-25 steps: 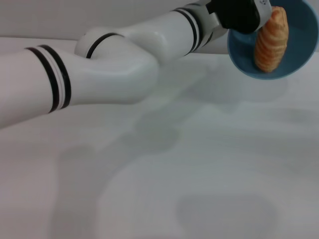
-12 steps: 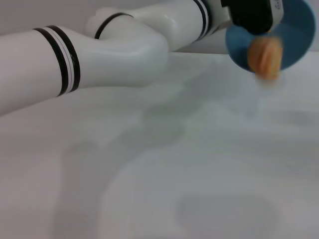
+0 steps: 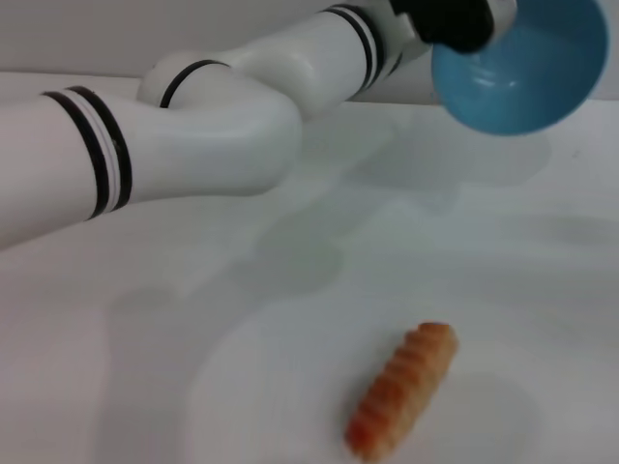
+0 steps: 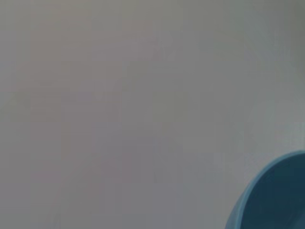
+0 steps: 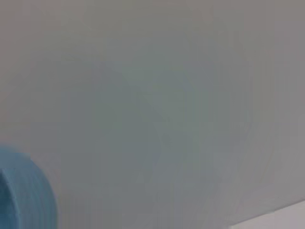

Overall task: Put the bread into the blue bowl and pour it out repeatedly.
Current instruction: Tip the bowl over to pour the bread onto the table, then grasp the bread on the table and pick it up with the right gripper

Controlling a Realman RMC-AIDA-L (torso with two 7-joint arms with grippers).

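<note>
1 bread (image 3: 402, 403) flat on table (image 3: 542, 280); 1 tilted blue bowl (image 3: 527, 72) aloft, left gripper (image 3: 455, 21) grip unclear.

The bread (image 3: 401, 402) is an elongated orange-brown toy loaf with pale cross ridges. It lies flat on the white surface, near the front of the head view, set diagonally with one end nearer the robot and the other angled away to the right.

The blue bowl (image 3: 522, 66) is round, deep, glossy and light blue. It is raised, tipped with its opening facing the camera, and empty, well apart from the bread.
</note>
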